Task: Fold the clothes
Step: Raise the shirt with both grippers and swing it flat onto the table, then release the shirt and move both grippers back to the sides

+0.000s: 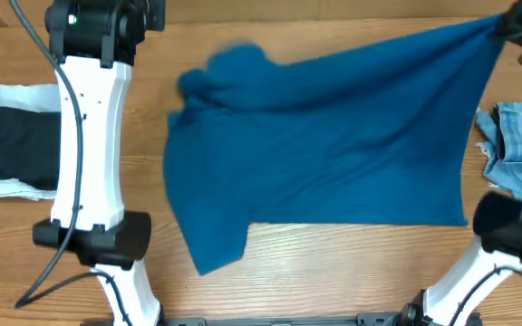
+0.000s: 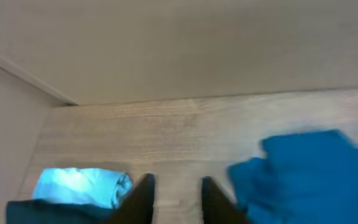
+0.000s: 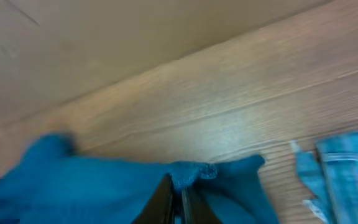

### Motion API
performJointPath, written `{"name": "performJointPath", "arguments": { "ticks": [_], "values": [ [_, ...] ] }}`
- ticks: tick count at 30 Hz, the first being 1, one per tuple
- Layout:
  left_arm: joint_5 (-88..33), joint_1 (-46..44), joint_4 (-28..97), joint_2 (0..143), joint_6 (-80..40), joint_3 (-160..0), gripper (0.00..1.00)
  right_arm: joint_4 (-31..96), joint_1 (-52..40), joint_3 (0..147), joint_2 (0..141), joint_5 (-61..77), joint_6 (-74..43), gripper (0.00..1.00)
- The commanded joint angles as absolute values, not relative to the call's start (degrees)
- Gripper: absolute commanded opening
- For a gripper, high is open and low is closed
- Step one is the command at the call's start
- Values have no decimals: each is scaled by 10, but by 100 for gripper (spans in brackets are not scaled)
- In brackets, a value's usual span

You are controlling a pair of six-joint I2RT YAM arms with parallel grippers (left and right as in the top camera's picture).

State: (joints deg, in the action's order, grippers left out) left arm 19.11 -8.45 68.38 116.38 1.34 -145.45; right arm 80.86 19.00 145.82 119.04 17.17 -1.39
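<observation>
From overhead, the royal-blue polo shirt [image 1: 333, 154] lies spread over the middle of the counter [image 1: 333, 263]. Its body is mostly flat. One sleeve is bunched at its far left edge, and one corner is drawn up and out toward the far right. My right hand [image 1: 501, 27] has that raised corner. My left arm [image 1: 89, 136] stands just left of the shirt, clear of it. A near-black folded garment [image 1: 7, 136] lies further left of the shirt, and a frayed light-blue denim piece [image 1: 515, 136] lies just off its right edge.

In the left wrist view, my left hand [image 2: 176, 186] stands narrowly parted with nothing between the fingers and bare counter beneath. The shirt's rumpled edge sits just to the right of it, and a blurred pale cloth [image 2: 79, 186] sits on the other side.

In the right wrist view, my right hand is pinched closed on a small gathered fold of the shirt. The fabric trails away leftward, and the denim lies to the right of that pinch.

I judge the knit to be soft, light and limp. It drapes and sags between held points, so it won't keep an edge by itself. I'd take it at corners, hems or shoulder seams, pinching a doubled fold rather than a single layer. I'd keep it taut between both hands so it lays down smooth.
</observation>
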Motion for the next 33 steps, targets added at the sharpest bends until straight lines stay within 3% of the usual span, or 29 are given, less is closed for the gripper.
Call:
{"name": "performJointPath", "arguments": {
  "ticks": [1, 3, 7, 9, 11, 15, 16, 19, 21, 24, 28, 31, 33],
  "values": [
    [193, -66, 655, 1221, 6, -1463, 33, 768, 172, 1462, 1259, 163, -6, 5],
    [163, -58, 638, 1249, 0, -1463, 34, 740, 168, 1462, 1290, 146, -6, 8],
    [128, -58, 645, 1250, -1, -1464, 35, 724, 171, 1463, 1296, 96, -12, 61],
    [118, -59, 678, 1240, 0, -1464, 35, 755, 177, 1463, 1288, 100, -37, 68],
    [116, -64, 710, 1228, 0, -1464, 35, 792, 177, 1463, 1282, 103, -37, 80],
    [36, -71, 795, 1205, 0, -1464, 37, 918, 175, 1463, 1276, 133, -61, 78],
    [-1, -71, 822, 1208, 0, -1464, 36, 950, 173, 1462, 1276, 143, -61, 74],
    [-91, -78, 883, 1223, 37, -1463, 20, 971, 159, 1442, 1272, 169, -71, 46],
    [-79, -94, 900, 1215, 64, -1464, 24, 971, 138, 1440, 1268, 203, -71, 39],
    [-69, -103, 922, 1154, 63, -1464, 24, 971, 110, 1441, 1222, 200, -45, 40],
    [-24, -106, 966, 1001, 62, -1464, 24, 970, 74, 1441, 1056, 121, -48, 51],
    [19, -117, 968, 919, 40, -1464, 24, 970, 71, 1441, 958, 36, -115, 55],
    [119, -116, 967, 893, 14, -1463, 20, 970, 74, 1439, 922, -50, -249, 59]
  ]
}}
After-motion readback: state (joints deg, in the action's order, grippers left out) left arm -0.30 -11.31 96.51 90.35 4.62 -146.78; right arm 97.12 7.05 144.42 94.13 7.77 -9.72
